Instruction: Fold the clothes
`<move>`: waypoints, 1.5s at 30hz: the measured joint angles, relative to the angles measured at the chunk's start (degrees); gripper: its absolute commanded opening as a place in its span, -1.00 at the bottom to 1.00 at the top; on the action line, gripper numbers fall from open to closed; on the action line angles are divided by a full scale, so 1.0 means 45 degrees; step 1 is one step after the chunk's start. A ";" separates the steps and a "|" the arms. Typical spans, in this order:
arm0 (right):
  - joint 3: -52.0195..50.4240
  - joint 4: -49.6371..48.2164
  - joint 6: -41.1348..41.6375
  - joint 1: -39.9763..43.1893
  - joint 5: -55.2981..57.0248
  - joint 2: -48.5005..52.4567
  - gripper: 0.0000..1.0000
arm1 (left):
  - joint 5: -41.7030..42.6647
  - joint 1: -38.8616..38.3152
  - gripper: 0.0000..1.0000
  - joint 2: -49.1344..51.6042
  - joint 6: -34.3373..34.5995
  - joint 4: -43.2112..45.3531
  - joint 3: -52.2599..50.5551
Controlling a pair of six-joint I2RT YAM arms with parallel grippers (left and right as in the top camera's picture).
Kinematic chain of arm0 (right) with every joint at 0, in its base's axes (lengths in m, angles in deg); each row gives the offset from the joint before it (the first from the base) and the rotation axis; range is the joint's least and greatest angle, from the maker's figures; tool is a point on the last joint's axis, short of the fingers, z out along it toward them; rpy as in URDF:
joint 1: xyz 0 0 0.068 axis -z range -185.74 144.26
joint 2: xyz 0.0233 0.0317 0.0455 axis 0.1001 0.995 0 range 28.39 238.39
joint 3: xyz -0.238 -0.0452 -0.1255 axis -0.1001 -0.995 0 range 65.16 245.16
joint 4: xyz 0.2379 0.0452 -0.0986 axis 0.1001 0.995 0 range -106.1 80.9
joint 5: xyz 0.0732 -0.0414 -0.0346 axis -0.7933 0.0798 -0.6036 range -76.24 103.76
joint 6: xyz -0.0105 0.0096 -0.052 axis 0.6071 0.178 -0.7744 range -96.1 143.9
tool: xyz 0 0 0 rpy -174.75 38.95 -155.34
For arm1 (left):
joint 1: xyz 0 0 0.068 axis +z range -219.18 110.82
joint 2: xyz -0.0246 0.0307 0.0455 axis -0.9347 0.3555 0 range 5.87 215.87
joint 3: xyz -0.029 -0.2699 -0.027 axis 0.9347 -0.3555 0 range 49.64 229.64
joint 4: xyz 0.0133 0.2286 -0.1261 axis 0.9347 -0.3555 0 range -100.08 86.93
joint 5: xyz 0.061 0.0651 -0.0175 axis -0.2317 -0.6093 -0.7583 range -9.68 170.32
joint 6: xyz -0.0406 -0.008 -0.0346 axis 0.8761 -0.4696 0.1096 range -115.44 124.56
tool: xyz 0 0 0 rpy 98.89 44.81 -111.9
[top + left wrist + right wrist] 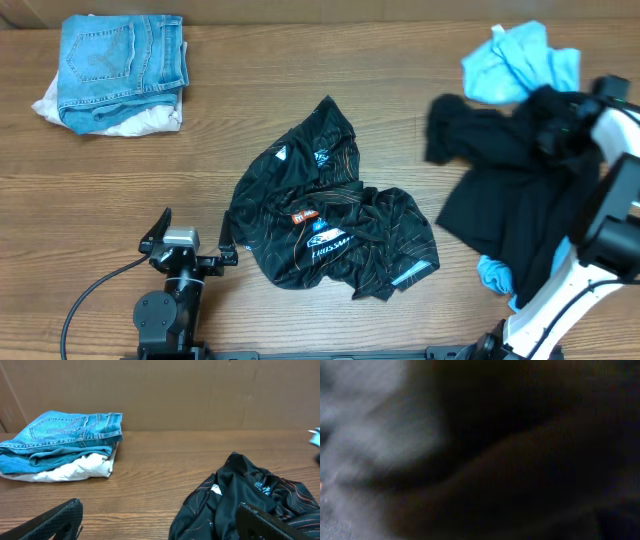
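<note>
My black left arm point(165, 310) sits low at the near edge, its left black two-finger gripper point(192, 248) level and pointing forward, its fingers point(55, 520) spread as wide as they go. My white right arm point(600, 230) reaches up and away, elbow bent. Its right gripper point(558, 125) is closed tight.

The right wrist view is only a dark blur with a pale smear at its left, nothing recognisable. From overhead, the black garment point(500, 190) hides the tip of the right arm point(622, 135) and most of a blue cloth point(495, 272) at the near right; the lettering on the jersey point(330, 215) is too small to read.
</note>
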 measured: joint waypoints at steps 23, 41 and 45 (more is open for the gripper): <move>0.8301 0.7130 0.1107 0.2161 -0.0019 0.0797 -0.70 | 0.0000 -0.0005 0.99 0.0000 0.0000 0.0005 0.0000; 0.3648 0.7227 -0.0559 -0.2234 -0.1739 0.0743 -0.78 | 0.0000 0.0000 1.00 0.0000 0.0000 0.0005 0.0000; 0.2152 0.6853 -0.0578 -0.2108 -0.1715 0.0743 -0.78 | 0.0000 -0.0005 1.00 0.0000 0.0000 0.0005 0.0000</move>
